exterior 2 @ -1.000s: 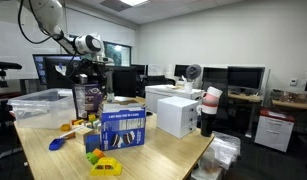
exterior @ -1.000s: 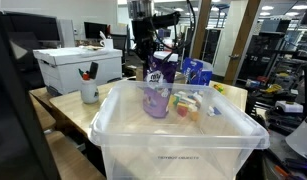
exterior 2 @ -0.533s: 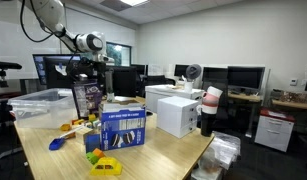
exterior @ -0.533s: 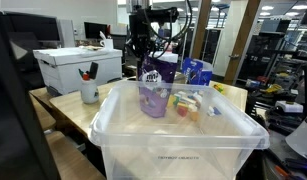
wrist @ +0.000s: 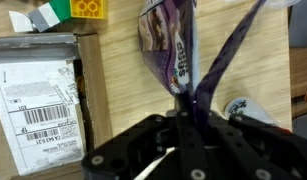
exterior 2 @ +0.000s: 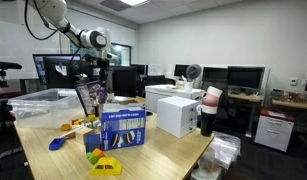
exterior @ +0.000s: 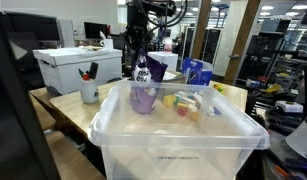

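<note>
Purple bag, white lettering illegible, hangs from fingers.

in an exterior view the end effector hangs over the middle of the wooden tabletop, its fingers pinched on the top of a purple snack bag that dangles tilted. a clear plastic bin fills the near edge. a white box and a mug of pens stand by the picture's left edge, and a blue box stands near the far edge.
</note>
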{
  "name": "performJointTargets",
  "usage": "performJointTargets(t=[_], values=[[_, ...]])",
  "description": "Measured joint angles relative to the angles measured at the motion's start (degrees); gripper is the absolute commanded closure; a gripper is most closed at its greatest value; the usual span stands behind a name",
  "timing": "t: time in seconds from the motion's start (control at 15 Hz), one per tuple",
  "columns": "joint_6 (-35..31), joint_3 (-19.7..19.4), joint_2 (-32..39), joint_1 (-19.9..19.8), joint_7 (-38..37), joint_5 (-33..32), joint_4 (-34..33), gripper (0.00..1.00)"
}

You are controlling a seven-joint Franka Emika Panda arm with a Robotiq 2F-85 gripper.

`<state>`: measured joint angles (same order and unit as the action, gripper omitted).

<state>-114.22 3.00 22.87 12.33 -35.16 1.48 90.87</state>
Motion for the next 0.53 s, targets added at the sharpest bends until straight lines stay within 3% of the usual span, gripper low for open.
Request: performJointTargets(t=[0.53], values=[[0.1,0.0,0.6,0.0,0.0,0.0,-2.7,0.95]])
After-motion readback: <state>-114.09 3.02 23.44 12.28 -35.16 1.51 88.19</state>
